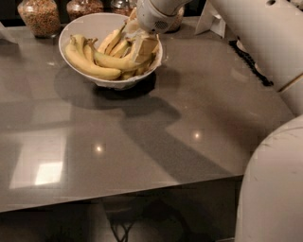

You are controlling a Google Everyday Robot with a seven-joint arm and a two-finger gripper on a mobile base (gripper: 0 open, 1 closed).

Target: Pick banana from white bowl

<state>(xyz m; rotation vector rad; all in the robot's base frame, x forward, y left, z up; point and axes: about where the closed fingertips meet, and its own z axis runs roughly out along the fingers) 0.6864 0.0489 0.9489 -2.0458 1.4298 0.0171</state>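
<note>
The white bowl (85, 26) stands at the back left of the grey table (142, 142). It holds several yellow bananas (92, 66), lying side by side with their stems toward the back. My gripper (142, 47) reaches down from the top of the camera view into the right side of the bowl, in among the bananas next to the right rim. Its tips are pale and partly hidden among the fruit. I cannot tell whether it holds a banana.
At least three glass jars of grain (40, 16) (84, 7) stand behind the bowl. A white card stand (208, 19) and a black mat (248, 61) are at the back right. My white arm (265, 42) and body (277, 189) fill the right side.
</note>
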